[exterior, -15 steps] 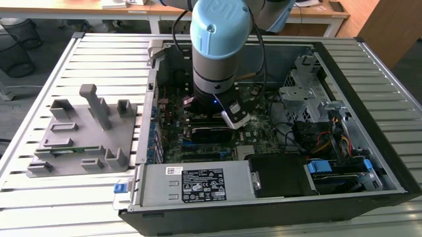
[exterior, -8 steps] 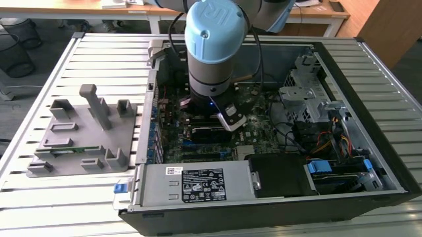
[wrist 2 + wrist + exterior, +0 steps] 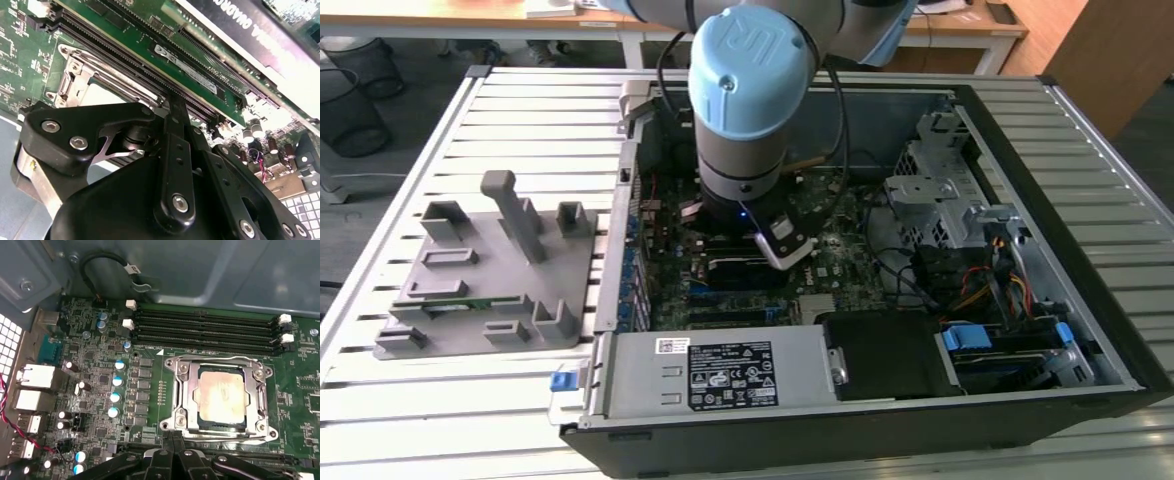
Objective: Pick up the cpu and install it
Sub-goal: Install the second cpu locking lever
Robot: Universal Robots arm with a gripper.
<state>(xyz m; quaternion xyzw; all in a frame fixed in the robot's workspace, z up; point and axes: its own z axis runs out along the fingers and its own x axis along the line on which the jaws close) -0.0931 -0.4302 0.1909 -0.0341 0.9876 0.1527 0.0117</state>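
Claw (image 3: 172, 450) linkages were seen low over the motherboard (image 3: 100, 385) inside the open computer case (image 3: 1067, 330), the black fingers (image 3: 173, 440) drawn together to a narrow point just beside the near edge of the socket frame (image 3: 180, 405). Nothing was seen pinched between them. In the second wrist view the claw (image 3: 175, 107) was shown from behind, its tip brought down close to the memory slots (image 3: 150, 55) and the corner of the metal frame (image 3: 80, 75).

The cpu (image 3: 221, 396) was found seated in the socket, its dull silvery top marked with a pale tan smear and framed by the metal bracket on all sides. A pale patch of it (image 3: 102, 95) was also glimpsed in the second wrist view, beyond the claw's left-hand link. Four long black memory slots (image 3: 205, 330) with white clips were laid beyond the socket, and rows of blue-topped capacitors (image 3: 116, 390) were ranged beside it.

In the exterior view the arm (image 3: 747, 110), with its light blue cap, was lowered straight into the case, which was laid on its side on a slatted bench (image 3: 520, 100). A grey fixture block (image 3: 494, 270) with upright posts was set on the bench towards the exterior view's left, well apart from the arm.
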